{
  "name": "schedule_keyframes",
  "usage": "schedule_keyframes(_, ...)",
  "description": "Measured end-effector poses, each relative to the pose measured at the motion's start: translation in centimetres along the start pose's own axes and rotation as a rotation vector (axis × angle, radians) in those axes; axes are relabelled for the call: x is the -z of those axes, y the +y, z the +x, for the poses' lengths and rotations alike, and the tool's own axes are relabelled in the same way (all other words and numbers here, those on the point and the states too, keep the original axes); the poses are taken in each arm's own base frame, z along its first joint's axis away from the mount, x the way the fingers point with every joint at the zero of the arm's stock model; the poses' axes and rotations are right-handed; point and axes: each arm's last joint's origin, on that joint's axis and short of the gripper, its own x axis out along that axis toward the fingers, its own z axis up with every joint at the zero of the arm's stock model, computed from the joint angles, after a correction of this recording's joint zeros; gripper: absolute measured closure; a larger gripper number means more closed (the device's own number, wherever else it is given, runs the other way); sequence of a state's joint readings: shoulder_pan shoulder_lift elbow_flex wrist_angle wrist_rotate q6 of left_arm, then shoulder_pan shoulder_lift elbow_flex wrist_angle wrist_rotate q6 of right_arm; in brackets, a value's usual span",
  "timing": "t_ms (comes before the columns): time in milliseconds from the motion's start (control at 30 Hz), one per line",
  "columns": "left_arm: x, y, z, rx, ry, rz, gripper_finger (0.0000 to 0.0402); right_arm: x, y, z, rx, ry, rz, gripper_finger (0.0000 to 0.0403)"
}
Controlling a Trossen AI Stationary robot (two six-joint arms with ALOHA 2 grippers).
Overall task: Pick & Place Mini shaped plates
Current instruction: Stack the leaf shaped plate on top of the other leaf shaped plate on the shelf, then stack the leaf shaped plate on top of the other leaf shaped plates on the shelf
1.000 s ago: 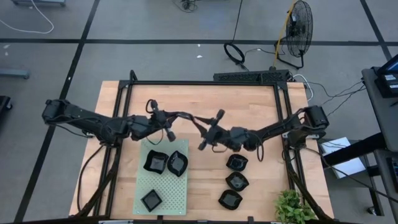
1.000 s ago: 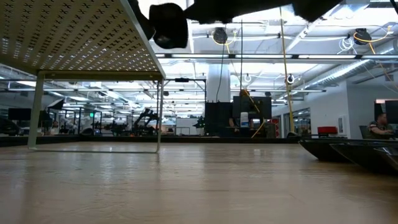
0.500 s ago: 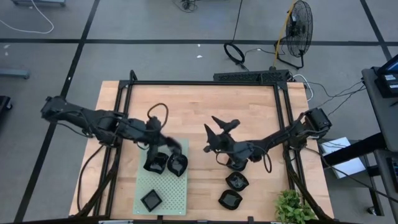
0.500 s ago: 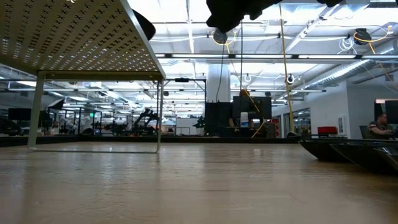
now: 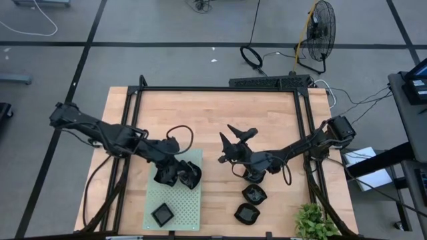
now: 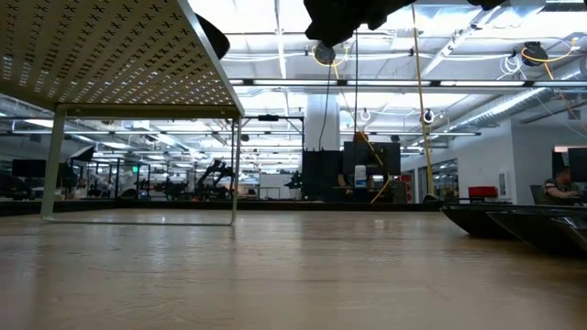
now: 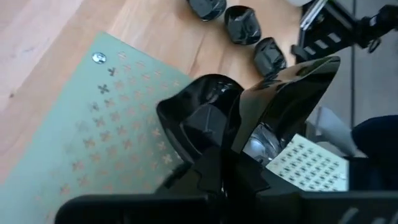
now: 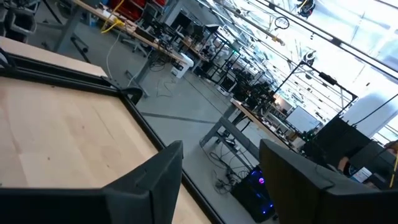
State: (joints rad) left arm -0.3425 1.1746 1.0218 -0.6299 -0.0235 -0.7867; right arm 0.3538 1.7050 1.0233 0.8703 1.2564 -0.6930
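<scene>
My left gripper (image 5: 177, 171) hovers over the pale green perforated mat (image 5: 190, 207), shut on a glossy black mini plate (image 7: 292, 87). Two more plates (image 5: 163, 177) (image 5: 193, 175) lie on the mat right under it, and a square one (image 5: 162, 214) lies nearer the front. My right gripper (image 5: 233, 139) stands open and empty above the table's middle, its fingers level (image 8: 224, 186). Right of the mat, plates (image 5: 254, 193) (image 5: 247, 213) rest on the wood; another is partly hidden under the right arm (image 5: 253, 176). My left gripper pinches the plate's rim (image 7: 249, 134) between its two fingers, which slant down from the table's left. The plate stands tilted on edge beyond the fingers, above the mat. Whether it touches the plate (image 7: 199, 118) beside it, I cannot tell.
A black frame (image 5: 220, 89) runs round the table's far and side edges. A potted plant (image 5: 313, 223) sits at the near right corner. In the low view the mat (image 6: 110, 55) stands raised on thin legs, and a person (image 6: 561, 183) sits far off.
My right gripper has opened and let go of the plate at the table's middle, and its arm has swung slightly toward the near edge. My left gripper has carried the plate from there toward the near left, over the mat, rolling and tipping downward.
</scene>
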Motion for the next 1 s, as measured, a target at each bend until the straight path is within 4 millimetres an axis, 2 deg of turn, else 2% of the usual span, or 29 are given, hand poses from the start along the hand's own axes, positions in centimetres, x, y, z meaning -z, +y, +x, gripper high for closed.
schedule_keyframes(567, -0.03, 0.09, 0.22, -0.025, -0.010, 0.029, 0.0376, 0.07, 0.03, 0.04, -0.001, 0.002, -0.002, 0.0206)
schedule_keyframes(1000, -0.54, -0.24, 0.20, -0.013, -0.083, 0.041, 0.0265, 0.12, 0.08, 0.04, -0.002, 0.004, -0.009, 0.0206)
